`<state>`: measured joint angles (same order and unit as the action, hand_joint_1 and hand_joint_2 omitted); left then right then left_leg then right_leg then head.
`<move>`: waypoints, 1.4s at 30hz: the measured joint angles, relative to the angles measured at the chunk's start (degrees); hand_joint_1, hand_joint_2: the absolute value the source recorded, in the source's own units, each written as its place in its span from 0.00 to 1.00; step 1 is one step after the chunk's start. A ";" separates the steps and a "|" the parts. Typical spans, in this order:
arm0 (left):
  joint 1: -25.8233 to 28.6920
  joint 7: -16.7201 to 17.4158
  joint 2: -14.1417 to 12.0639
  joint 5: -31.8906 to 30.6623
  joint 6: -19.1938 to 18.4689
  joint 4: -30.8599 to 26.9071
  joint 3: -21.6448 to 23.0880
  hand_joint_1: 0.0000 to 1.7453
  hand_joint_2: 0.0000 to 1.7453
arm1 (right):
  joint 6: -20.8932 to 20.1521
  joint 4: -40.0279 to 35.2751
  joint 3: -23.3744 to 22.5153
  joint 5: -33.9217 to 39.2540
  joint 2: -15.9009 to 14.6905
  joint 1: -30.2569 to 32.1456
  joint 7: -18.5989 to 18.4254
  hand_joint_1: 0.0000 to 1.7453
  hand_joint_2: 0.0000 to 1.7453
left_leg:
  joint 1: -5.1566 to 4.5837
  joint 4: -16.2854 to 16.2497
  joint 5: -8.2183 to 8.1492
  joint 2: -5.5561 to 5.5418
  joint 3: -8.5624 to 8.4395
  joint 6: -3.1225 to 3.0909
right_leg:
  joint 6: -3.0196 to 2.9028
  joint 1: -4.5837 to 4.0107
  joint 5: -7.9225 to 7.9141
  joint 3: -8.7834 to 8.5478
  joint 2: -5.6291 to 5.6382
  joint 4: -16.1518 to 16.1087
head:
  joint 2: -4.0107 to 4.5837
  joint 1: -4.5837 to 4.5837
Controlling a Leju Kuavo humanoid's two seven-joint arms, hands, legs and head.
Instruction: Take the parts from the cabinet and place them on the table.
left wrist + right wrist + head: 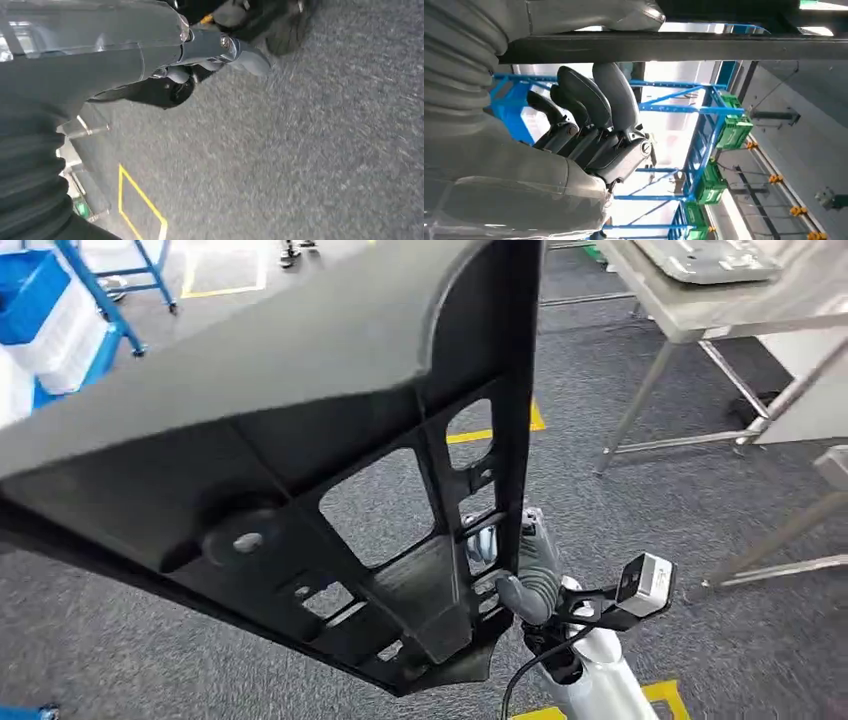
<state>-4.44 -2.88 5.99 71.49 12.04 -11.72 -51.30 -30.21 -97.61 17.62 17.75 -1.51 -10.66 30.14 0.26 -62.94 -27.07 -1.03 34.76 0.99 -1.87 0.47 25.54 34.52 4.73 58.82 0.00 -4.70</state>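
A large black plastic panel [300,440] with ribbed cut-outs is held up tilted, close in front of the head view. My right hand [530,575] grips its lower right edge. In the right wrist view the dark fingers [594,100] curl under the panel's black edge [674,47], with the thumb [624,12] on the other side. My left hand [210,55] hangs over grey carpet with its thumb stretched out. A dark shape [150,95] lies under that thumb; I cannot tell whether it is a held thing.
A steel table [700,310] stands at the far right with a grey part [705,260] lying on it. Blue racks with white and blue bins [50,310] stand at the far left. Yellow tape lines [480,435] mark the grey carpet.
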 joint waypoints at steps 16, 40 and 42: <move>1.44 0.70 -0.35 0.00 -0.79 0.00 -1.31 0.00 1.00 | 2.86 1.27 0.06 -1.38 -1.03 2.46 4.26 1.00 1.00 | -0.27 5.88 0.57 5.16 -3.10 -1.68 | 3.12 0.24 0.03 0.02 -8.42 0.74 | 0.00 0.02; 1.04 -0.79 -1.42 0.00 -0.37 -0.09 -0.59 0.00 1.00 | 3.39 -1.03 -1.16 -2.38 -1.01 3.18 4.31 1.00 1.00 | 0.11 5.95 0.86 1.14 -2.96 -2.25 | 3.14 0.25 5.93 5.16 -3.66 9.92 | 0.00 0.00; 1.14 -0.79 -1.46 0.00 -0.37 -0.09 -0.52 0.00 1.00 | 3.43 -1.01 -1.27 -2.38 -1.01 3.43 4.33 1.00 1.00 | -0.01 5.92 0.78 2.69 -2.85 -2.30 | 3.29 0.35 8.17 8.82 -4.30 17.32 | 0.00 0.02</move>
<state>-3.31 -3.67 4.53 71.49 11.67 -11.80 -51.82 -26.77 -98.62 16.35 15.37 -2.51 -7.22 34.47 0.25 -57.03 -26.30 1.66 31.91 -1.32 1.41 0.82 33.71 43.34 0.43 76.14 0.00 -4.68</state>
